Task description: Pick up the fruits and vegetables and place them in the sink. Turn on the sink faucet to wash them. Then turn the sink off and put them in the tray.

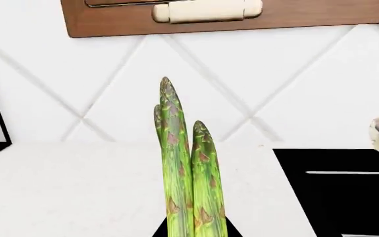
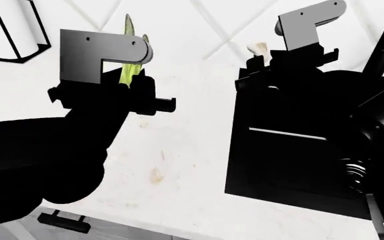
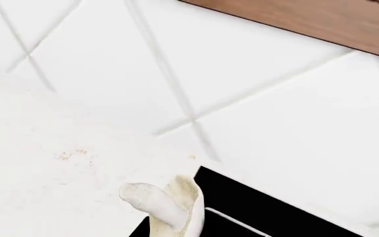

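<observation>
One white desk [image 2: 178, 165] holds one black sink [image 2: 292, 160]. Left of the sink, the left fingers [image 2: 133, 75] pinch three asparagus stalks [image 1: 186, 168] upright. Over the sink's far edge, the right fingers [image 2: 265, 56] pinch one garlic piece [image 3: 166, 202].

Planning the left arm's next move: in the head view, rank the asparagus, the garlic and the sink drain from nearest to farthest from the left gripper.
1. Asparagus: held in the left gripper, tips pointing up.
2. Garlic: across the counter, at the right gripper, over the sink's back edge.
3. Drain: far right, low in the sink.
</observation>
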Robot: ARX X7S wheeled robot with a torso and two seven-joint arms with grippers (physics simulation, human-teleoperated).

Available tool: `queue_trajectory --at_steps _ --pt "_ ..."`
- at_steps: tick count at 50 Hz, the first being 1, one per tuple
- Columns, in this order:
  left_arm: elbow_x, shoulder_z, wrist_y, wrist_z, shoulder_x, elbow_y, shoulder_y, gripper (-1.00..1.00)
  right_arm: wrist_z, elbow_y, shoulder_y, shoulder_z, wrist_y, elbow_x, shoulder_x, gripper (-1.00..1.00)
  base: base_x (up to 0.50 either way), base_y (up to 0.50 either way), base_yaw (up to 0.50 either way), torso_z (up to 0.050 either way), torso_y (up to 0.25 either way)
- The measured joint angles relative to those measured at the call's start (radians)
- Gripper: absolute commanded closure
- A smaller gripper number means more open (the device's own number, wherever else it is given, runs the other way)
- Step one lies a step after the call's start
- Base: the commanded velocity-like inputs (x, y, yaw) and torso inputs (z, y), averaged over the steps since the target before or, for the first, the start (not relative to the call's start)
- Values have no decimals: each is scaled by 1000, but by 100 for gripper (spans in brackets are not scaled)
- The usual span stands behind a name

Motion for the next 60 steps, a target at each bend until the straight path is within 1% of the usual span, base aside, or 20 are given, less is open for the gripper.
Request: queue_trajectory --at_steps 13,27,38,48,60 --pt "-38 -65 1 54 -66 46 -74 100 53 -192 -96 85 -6 73 70 100 -487 -115 0 0 0" --pt "-44 -94 3 82 -98 57 -103 100 102 -344 -197 193 -24 160 138 100 -393 -451 0 0 0" --pt "-39 -100 8 91 -105 69 -100 100 112 -377 -249 248 -48 198 161 100 -173 -549 0 0 0" --pt "-24 -90 -1 111 -106 76 -95 100 117 -366 -262 271 -43 221 175 100 -24 -517 0 0 0" --pt "4 -47 -61 199 -89 34 -119 100 121 -343 -234 273 -8 238 194 100 32 -505 0 0 0"
